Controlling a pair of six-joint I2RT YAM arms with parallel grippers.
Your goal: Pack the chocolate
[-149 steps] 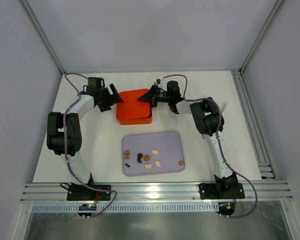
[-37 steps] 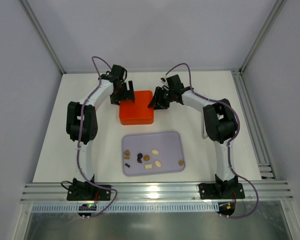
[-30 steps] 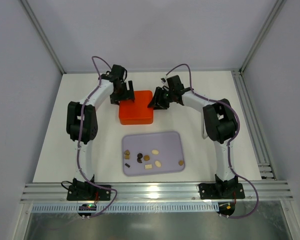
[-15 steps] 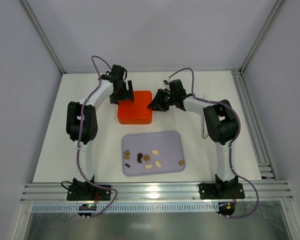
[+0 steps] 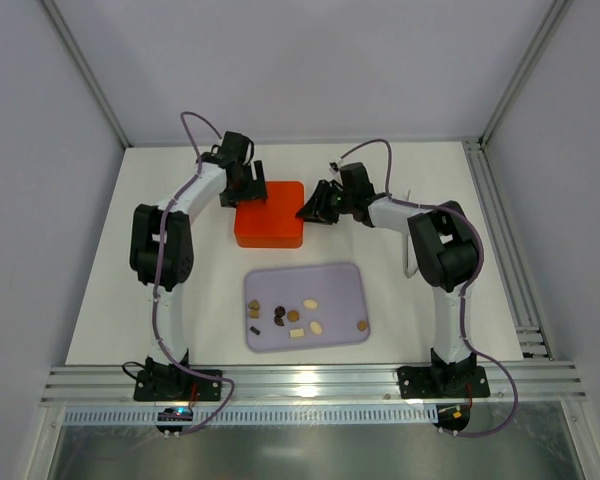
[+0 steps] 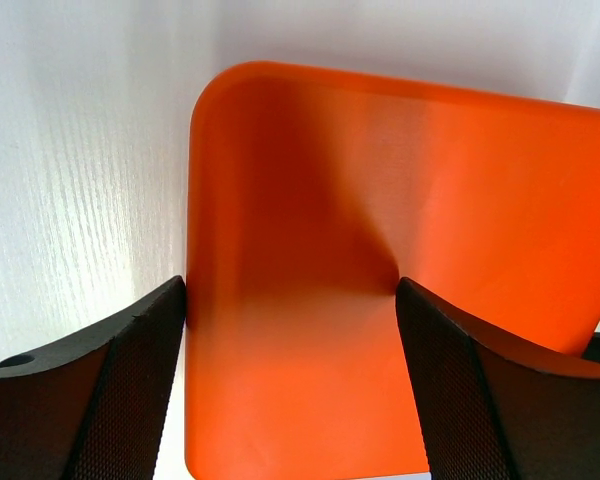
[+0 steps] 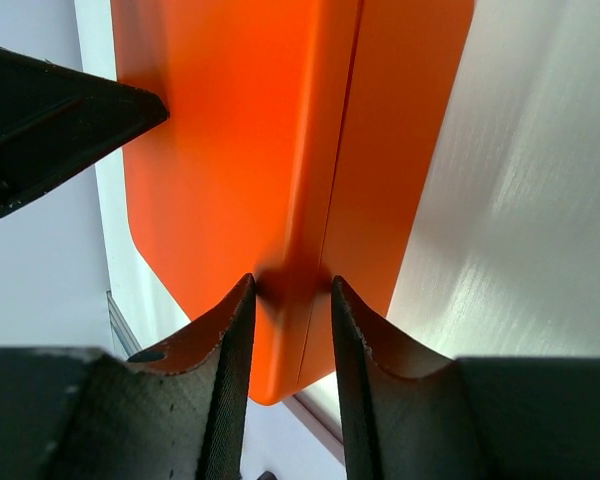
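The chocolate (image 5: 293,315), several small brown, tan and cream pieces, lies scattered on a lavender tray (image 5: 335,280). An orange box with its flat lid on (image 5: 270,222) sits beyond the tray. My left gripper (image 5: 248,192) is open over the box's far left corner; in the left wrist view its fingers (image 6: 130,390) straddle the lid (image 6: 300,300), one at the lid's left edge. My right gripper (image 5: 307,209) is partly open at the box's right edge; in the right wrist view (image 7: 291,290) the seam of lid and box (image 7: 330,200) runs between the fingers.
The white table (image 5: 180,290) is walled by grey panels, with a metal rail (image 5: 500,250) along the right side and another along the near edge. Both arm bases stand at the near edge.
My right wrist has dropped lower and slid a little toward the near side while staying at the box's right edge. The left gripper has stayed at the far left corner. The chocolate has not moved.
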